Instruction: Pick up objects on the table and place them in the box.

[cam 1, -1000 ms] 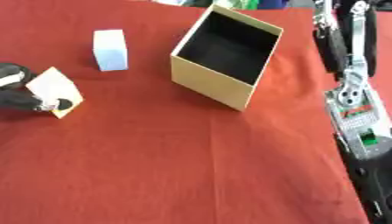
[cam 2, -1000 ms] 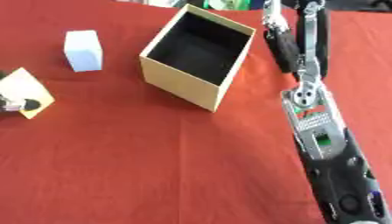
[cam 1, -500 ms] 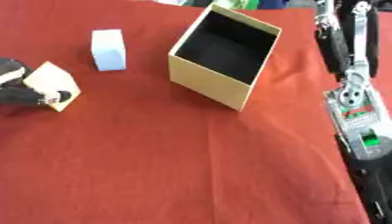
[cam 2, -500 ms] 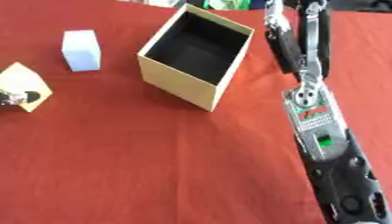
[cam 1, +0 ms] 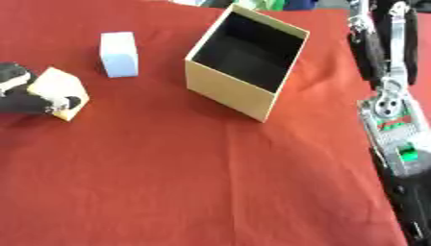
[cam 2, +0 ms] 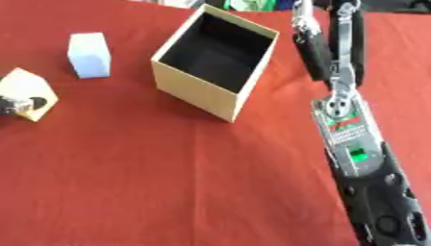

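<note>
Bright even light, soft shadows, slight blur.

I see my left robot hand [cam 1: 23,96] at the frame's left edge, fingers curled around a tan block [cam 1: 57,88]. A white block [cam 1: 119,54] stands upper left, near the open box [cam 1: 238,93] on the red surface [cam 1: 210,182].

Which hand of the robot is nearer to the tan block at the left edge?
The left hand: its fingers curl around the tan block. The right arm lies along the right side, beyond the open box; its hand is at the top right.
</note>
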Available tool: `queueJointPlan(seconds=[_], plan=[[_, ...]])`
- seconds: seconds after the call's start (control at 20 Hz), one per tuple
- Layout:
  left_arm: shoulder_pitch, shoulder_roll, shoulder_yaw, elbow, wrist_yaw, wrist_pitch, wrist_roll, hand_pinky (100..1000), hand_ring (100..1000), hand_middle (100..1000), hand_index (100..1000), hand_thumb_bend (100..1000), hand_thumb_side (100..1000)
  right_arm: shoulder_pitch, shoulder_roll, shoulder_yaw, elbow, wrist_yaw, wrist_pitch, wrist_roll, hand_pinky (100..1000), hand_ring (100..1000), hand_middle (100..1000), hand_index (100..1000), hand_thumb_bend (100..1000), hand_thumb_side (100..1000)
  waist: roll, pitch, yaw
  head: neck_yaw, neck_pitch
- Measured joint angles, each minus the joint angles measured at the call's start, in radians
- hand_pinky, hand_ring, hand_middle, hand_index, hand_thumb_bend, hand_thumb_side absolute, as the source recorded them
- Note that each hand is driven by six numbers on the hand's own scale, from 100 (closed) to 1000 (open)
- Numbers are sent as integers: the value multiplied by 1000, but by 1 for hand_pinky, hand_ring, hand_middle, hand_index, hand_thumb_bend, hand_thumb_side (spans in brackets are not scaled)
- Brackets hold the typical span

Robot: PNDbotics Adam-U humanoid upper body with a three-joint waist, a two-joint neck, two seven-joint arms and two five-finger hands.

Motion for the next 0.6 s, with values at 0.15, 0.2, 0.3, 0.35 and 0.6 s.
queueJointPlan(seconds=[0.15, 0.2, 0.3, 0.35, 0.6], plan=[[0, 0, 0, -11, 0, 0, 0, 726, 809, 570, 517, 265, 793, 1, 0, 0, 0, 0, 0, 0, 793, 750, 708, 1000, 100, 830, 1, 0, 0, 0, 0], [-1, 0, 0, -15, 0, 1, -1, 724, 805, 564, 509, 241, 774, 3, 1, 0, 0, 0, 0, 0, 793, 750, 708, 1000, 100, 830, 1, 0, 0, 0, 0], [-1, 1, 0, -28, 5, 3, -4, 718, 797, 555, 497, 209, 755, 4, 1, 0, 0, 0, 0, 0, 793, 751, 707, 1000, 100, 830, 1, 0, 1, 0, 0], [-1, 1, 0, -37, 8, 4, -6, 715, 794, 552, 492, 188, 730, 4, 1, 0, 0, 0, 0, 0, 793, 751, 707, 1000, 100, 830, 1, 0, 1, 0, 0], [-4, 2, 0, -74, 23, 13, -14, 709, 779, 537, 473, 104, 753, 7, 1, 0, 0, 0, 0, 0, 793, 751, 707, 1000, 100, 830, 2, 0, 1, 1, 0]])
